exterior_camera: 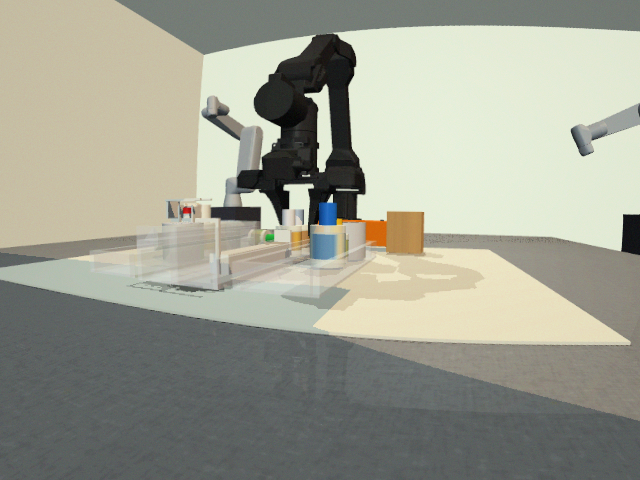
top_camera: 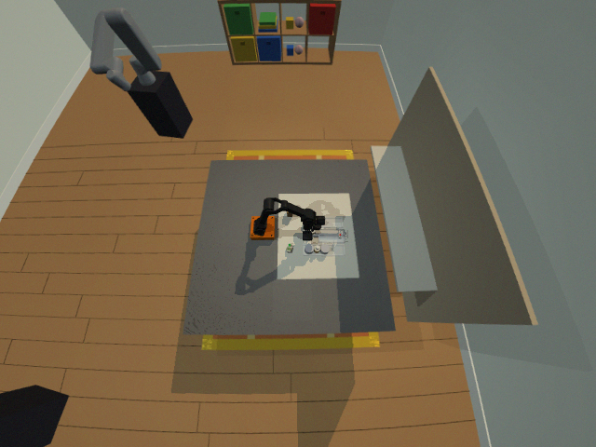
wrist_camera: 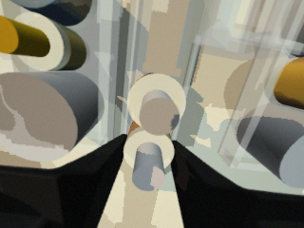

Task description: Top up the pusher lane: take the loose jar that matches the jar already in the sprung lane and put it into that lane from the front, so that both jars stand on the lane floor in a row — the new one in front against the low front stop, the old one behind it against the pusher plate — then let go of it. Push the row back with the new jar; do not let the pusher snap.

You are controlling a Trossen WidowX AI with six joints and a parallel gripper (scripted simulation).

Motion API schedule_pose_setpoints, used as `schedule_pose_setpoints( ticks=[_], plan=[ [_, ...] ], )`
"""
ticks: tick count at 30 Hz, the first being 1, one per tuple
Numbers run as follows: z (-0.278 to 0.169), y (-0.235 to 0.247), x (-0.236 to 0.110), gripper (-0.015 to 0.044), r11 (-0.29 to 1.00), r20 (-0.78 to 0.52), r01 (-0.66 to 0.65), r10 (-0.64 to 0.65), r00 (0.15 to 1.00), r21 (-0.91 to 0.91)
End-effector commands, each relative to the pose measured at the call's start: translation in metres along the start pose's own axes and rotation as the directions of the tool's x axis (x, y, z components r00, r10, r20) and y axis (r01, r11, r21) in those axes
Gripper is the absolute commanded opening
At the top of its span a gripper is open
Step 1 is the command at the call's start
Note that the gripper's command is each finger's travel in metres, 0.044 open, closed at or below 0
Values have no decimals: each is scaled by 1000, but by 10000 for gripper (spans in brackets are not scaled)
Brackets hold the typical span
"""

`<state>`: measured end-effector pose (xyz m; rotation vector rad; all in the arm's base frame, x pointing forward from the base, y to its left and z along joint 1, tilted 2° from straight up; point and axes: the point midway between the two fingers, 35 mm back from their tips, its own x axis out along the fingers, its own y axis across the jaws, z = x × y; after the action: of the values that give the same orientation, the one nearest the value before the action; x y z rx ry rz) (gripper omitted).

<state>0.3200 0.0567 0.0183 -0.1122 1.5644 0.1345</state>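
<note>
My gripper [wrist_camera: 148,142] [top_camera: 307,234] [exterior_camera: 297,215] is shut on the loose jar [wrist_camera: 147,162] [exterior_camera: 291,217], which has a cream body and a grey lid. It holds the jar upright at the front end of the clear sprung lane [top_camera: 331,236] [exterior_camera: 253,254]. The matching cream jar with a grey lid [wrist_camera: 157,104] stands in the lane directly ahead of the held one, very close. I cannot tell whether they touch. The pusher plate is right behind the jar already in the lane.
Clear side lanes hold other jars: a wide grey one [wrist_camera: 43,116], a yellow-lidded one [wrist_camera: 35,42], a blue-lidded one [exterior_camera: 326,238], and yellow [wrist_camera: 292,83] and grey [wrist_camera: 273,142] ones on the right. A wooden block [exterior_camera: 404,231] stands beside the arm's orange base [top_camera: 263,227].
</note>
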Motion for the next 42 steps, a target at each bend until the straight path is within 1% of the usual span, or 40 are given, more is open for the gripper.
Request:
schedule_pose_setpoints(
  ticks=[1,10,20,21,25,30,34,42],
  plan=[
    [-1,0,0,0,1000,1,-1,1,1000,4],
    [-1,0,0,0,1000,1,-1,1,1000,4],
    [0,0,0,263,1000,1,-1,1,1000,4],
    [0,0,0,277,1000,1,-1,1,1000,4],
    [0,0,-3,277,1000,1,-1,1,1000,4],
    [0,0,-19,277,1000,1,-1,1,1000,4],
    [-1,0,-20,277,1000,1,-1,1,1000,4],
    [-22,0,-22,277,1000,0,-1,1,1000,4]
  ],
)
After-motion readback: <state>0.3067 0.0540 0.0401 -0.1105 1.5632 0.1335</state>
